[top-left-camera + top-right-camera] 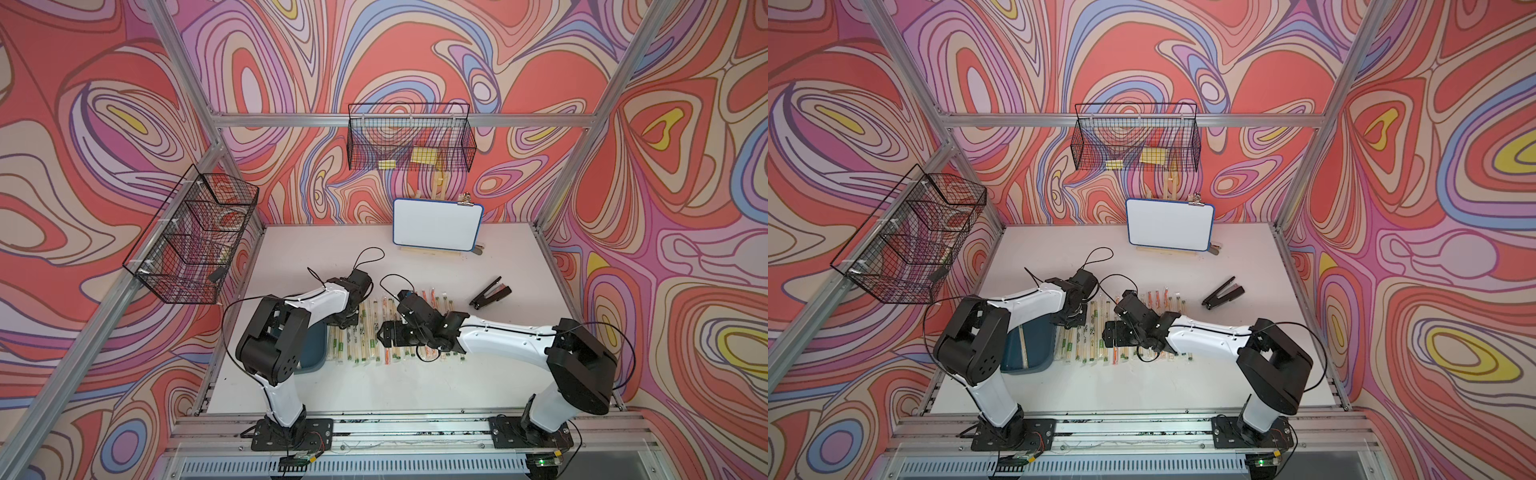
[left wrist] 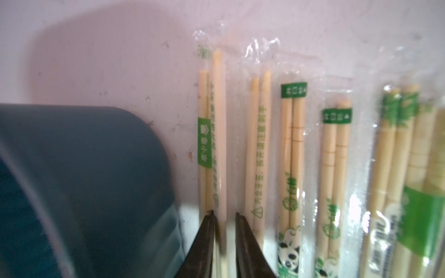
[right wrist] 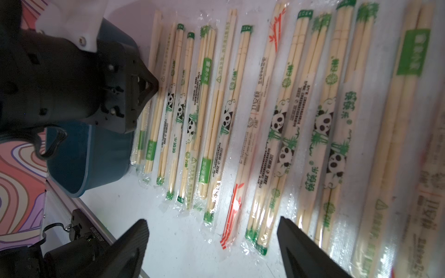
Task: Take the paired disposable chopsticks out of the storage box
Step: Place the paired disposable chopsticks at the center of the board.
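The left gripper [image 2: 225, 216] is down at the table [image 1: 332, 386] with its jaws parted only a little. One sleeved pair of the paired disposable chopsticks [image 2: 218, 134] lies on the table between them. A sliver of bare table shows beside that pair, so it is released, not pinched.

Just beside this gripper, on its outer side, stands the storage box [image 2: 84, 168], its dark teal wall close to that same pair. In a top view one pale pair [image 1: 1023, 347] lies inside the box.

On the gripper's other side the chopsticks lie side by side in a row [image 3: 240, 108] across the table. The row reaches under the right gripper [image 3: 212, 226], which hovers above it with its jaws spread wide and nothing between them.

Beyond the right gripper, well apart from the row, a black stapler-like tool [image 1: 490, 293] lies on the table. Farther from both grippers, a small whiteboard [image 1: 438, 224] stands at the table's back edge. A wire basket [image 1: 409, 137] hangs on the wall above it.
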{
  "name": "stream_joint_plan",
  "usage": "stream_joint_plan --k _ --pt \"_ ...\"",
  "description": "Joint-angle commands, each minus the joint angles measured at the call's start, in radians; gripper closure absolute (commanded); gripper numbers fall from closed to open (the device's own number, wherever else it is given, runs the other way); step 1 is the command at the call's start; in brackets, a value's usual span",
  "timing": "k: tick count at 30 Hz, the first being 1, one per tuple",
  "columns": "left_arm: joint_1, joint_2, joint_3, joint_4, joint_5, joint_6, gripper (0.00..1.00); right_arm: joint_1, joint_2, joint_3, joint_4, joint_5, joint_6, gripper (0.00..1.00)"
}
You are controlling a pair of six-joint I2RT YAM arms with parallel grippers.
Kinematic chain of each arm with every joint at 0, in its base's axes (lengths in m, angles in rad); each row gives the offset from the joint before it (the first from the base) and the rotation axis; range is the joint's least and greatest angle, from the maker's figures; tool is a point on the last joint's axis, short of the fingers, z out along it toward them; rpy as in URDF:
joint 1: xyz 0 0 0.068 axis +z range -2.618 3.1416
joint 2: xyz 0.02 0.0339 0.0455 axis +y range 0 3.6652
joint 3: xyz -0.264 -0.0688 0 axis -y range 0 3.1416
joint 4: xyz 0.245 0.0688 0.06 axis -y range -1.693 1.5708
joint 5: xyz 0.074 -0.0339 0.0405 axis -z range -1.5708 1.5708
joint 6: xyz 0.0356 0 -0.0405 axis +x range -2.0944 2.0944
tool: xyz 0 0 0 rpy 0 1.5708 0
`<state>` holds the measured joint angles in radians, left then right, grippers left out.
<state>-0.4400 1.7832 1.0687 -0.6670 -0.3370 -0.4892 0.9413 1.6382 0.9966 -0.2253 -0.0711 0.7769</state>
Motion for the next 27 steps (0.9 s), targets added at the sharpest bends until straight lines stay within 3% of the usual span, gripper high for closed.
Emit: stream_joint_plan --k 1,14,19,22,27 --pt "-0.012 -0.021 -0.003 -0.007 0.000 0.000 0.71 -0.003 -0.025 -0.006 -0.008 0.013 0.001 0.11" --pt "0.018 -0.231 0.027 -0.040 0.071 -0.074 0.65 -0.004 -0.023 -0.003 0.003 0.004 0.000 0.11" --pt "0.130 -0.358 -0.031 -0.074 0.102 -0.108 0.64 -0.002 -0.016 0.009 0.018 -0.014 -0.013 0.11" --pt "0.210 -0.427 -0.089 -0.087 0.101 -0.124 0.54 -0.003 -0.004 0.019 0.028 -0.023 -0.025 0.11" --pt "0.309 -0.487 -0.172 -0.085 0.097 -0.170 0.46 -0.004 0.014 0.025 0.047 -0.047 -0.034 0.11"
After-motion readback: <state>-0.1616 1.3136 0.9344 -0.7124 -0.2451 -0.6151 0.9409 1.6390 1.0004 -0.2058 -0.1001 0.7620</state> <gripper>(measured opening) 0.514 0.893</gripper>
